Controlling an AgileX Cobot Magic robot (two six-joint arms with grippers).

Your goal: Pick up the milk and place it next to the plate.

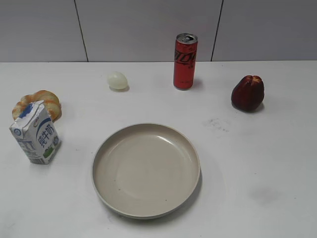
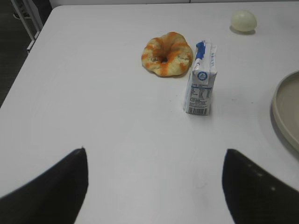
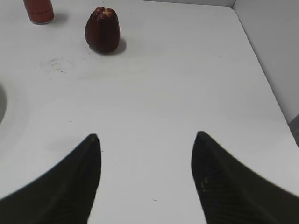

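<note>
The milk (image 1: 35,133), a small white carton with blue characters and a green patch, stands upright at the table's left; it also shows in the left wrist view (image 2: 200,84). The plate (image 1: 104,148), wide, beige and bare, lies in the middle front, apart from the milk; its rim shows in the left wrist view (image 2: 280,109). My left gripper (image 2: 154,151) is open and empty, well short of the milk. My right gripper (image 3: 145,135) is open and empty over bare table. Neither gripper shows in the exterior view.
A croissant (image 1: 40,103) lies right behind the milk. A pale egg (image 1: 118,80), a tall red can (image 1: 185,61) and a dark red fruit (image 1: 247,92) stand along the back. The table's left edge (image 2: 28,51) and right edge (image 3: 261,70) are near.
</note>
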